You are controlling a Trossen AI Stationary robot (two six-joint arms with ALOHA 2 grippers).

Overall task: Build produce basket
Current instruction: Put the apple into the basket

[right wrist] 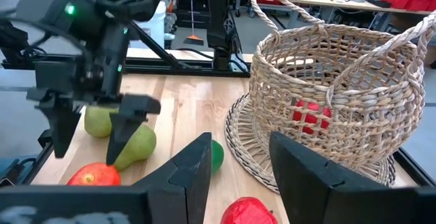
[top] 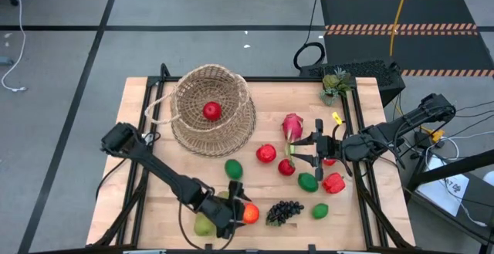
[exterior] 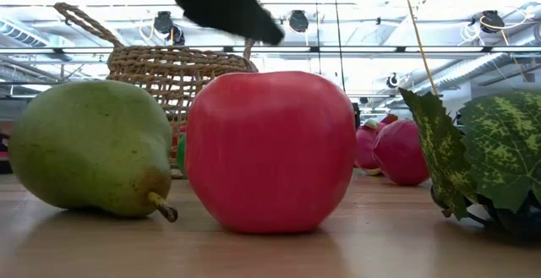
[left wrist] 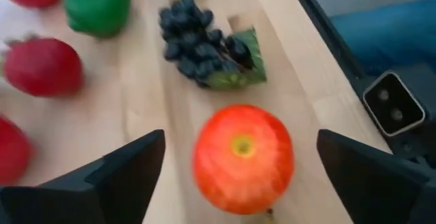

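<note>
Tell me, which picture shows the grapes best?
The left wrist view: the grape bunch sits in its upper middle, berries and leaf blurred but visible. The high view shows it small and dark. The low view shows only leaves; the right wrist view shows none.

From overhead I get even, bright light on the table (top: 154, 208), with only soft shadows; in the low view, ceiling lamps (exterior: 297, 20) glare white behind the fruit, and the red apple (exterior: 270, 149) and pear (exterior: 89, 147) loom soft-edged; my left wrist picture is smeared, the orange-red fruit (left wrist: 243, 157) and grape bunch (left wrist: 197, 43) blurred; the basket (right wrist: 334, 88) reads sharp.
</note>
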